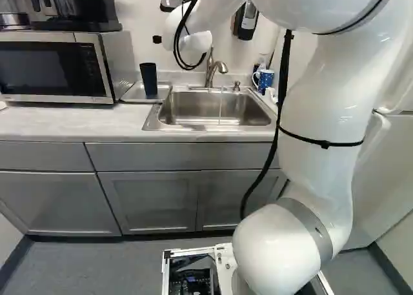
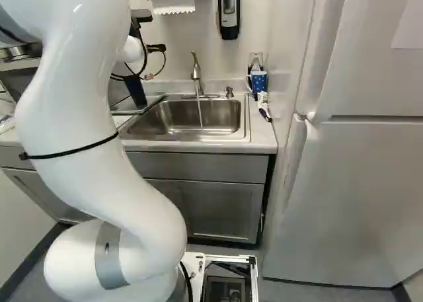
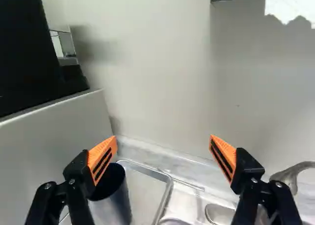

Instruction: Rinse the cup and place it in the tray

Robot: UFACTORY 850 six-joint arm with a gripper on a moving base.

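The cup stands upright, its mouth up, on the tray beside the sink, where the flat metal can support it and probably catch drips. The claw is wide apart and holds nothing; the cup is near one finger, not between the two. From the faucet water runs into the sink, ready for rinsing, but whether the cup is rinsed, I cannot tell.
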